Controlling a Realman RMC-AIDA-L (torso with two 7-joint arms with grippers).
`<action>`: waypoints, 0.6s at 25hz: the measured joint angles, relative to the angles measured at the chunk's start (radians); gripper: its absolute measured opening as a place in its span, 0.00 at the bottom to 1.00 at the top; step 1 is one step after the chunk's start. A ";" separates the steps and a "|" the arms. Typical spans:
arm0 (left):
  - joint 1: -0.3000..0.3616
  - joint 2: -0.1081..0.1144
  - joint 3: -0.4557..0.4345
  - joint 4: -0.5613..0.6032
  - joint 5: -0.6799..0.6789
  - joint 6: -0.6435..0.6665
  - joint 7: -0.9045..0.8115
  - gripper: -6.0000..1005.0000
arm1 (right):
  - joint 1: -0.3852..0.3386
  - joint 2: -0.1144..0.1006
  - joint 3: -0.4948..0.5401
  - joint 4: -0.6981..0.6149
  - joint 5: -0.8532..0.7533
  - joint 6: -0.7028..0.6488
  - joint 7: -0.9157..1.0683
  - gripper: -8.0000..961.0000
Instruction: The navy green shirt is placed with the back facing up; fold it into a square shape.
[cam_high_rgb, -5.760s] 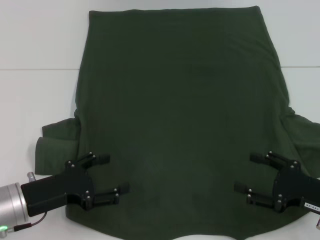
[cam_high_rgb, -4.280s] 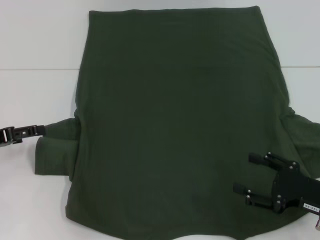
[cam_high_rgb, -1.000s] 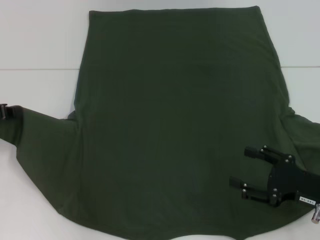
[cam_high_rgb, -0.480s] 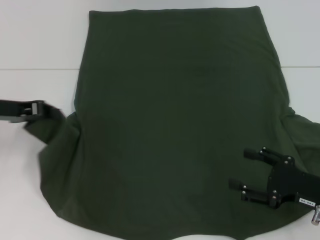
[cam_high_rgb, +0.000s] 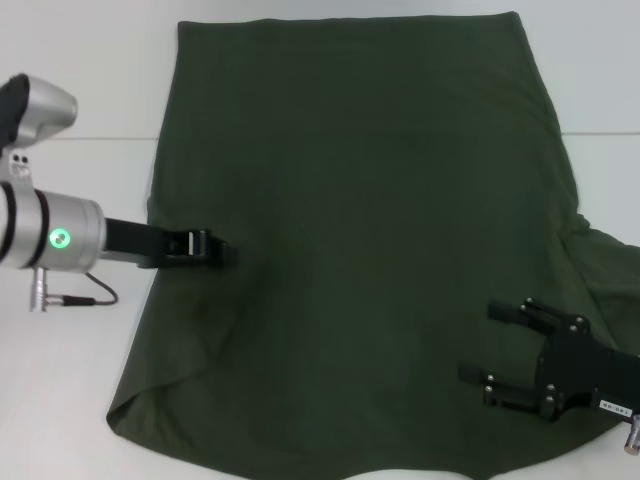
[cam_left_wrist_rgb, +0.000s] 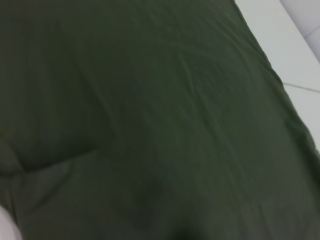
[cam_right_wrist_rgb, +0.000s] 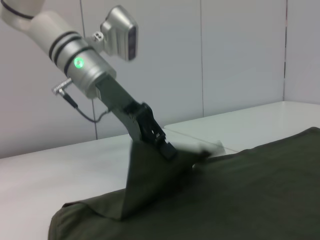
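you're mid sleeve fold: the left gripper (cam_high_rgb: 218, 250) is clamped on the navy green shirt (cam_high_rgb: 360, 200), left sleeve lifted inward. next, lay it flat and release. the right gripper (cam_high_rgb: 500, 350) hangs spread and empty, near right.

The left gripper (cam_high_rgb: 222, 250) reaches in from the left side over the shirt (cam_high_rgb: 370, 200), its fingers pinched together on a lifted flap of the cloth, the arm sloping down from a raised silver wrist. The right gripper (cam_high_rgb: 478, 345) sits low over the shirt's near right part, its two fingers spread apart and pointing toward the shirt's middle, holding nothing.
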 joint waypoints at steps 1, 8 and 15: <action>0.002 -0.001 -0.005 -0.018 -0.009 -0.008 0.002 0.02 | -0.001 0.000 0.000 0.000 0.000 0.000 0.000 0.93; 0.049 0.013 -0.023 -0.102 -0.160 0.016 0.147 0.20 | -0.005 0.000 0.007 0.000 0.004 0.002 0.001 0.93; 0.187 -0.004 -0.051 -0.091 -0.371 0.282 0.712 0.53 | -0.007 -0.005 0.047 -0.010 0.010 -0.009 0.119 0.93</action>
